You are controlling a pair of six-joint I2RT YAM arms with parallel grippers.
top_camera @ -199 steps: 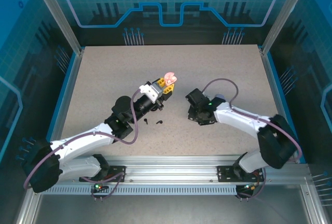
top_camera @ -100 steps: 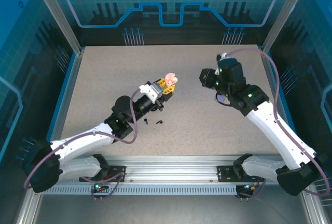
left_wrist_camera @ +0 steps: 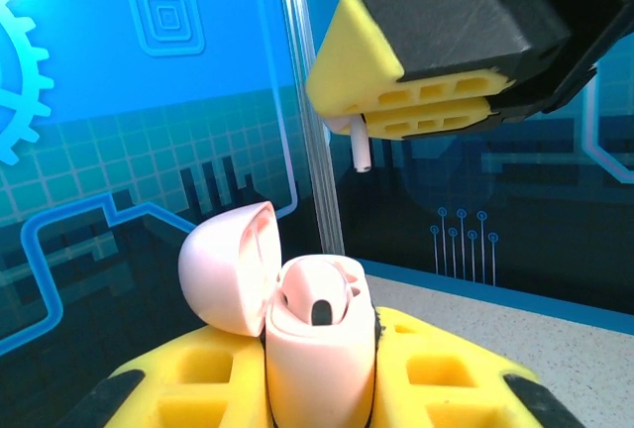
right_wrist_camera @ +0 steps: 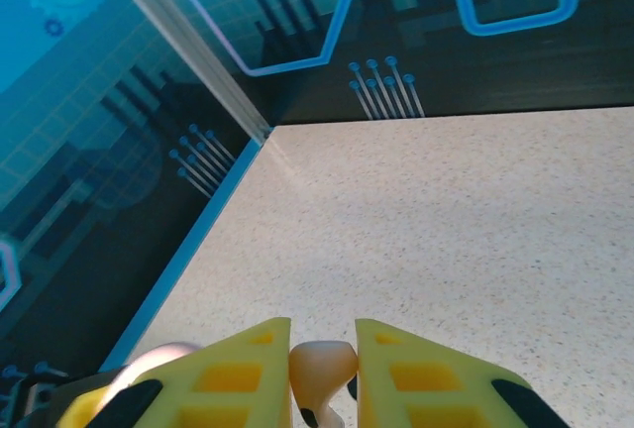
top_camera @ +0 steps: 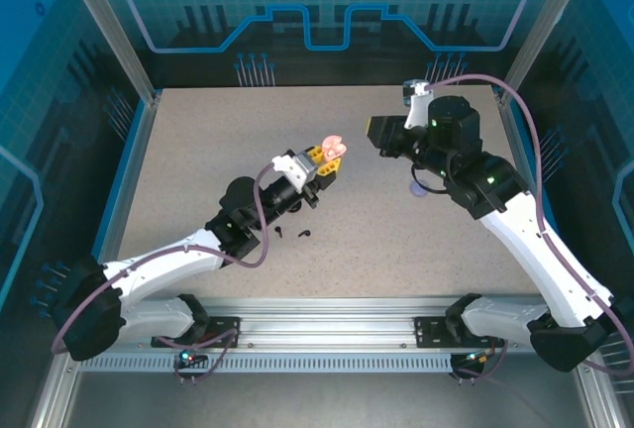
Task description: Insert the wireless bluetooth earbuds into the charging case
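Observation:
My left gripper is shut on an open pale pink charging case, raised above the table's middle. In the left wrist view the case stands upright between the yellow fingers, its lid tipped back to the left and one earbud seated in it. My right gripper hovers just right of the case and a little higher, shut on a pale pink earbud. The earbud's stem hangs below the right fingers, up and to the right of the case.
Two black earbuds lie on the speckled table beneath my left arm. A purple round thing shows partly under my right arm. Patterned blue walls and metal posts ring the table.
My right arm rose from the table and swung up toward the back, then in beside the case. My left gripper shifted slightly right with the pink case.

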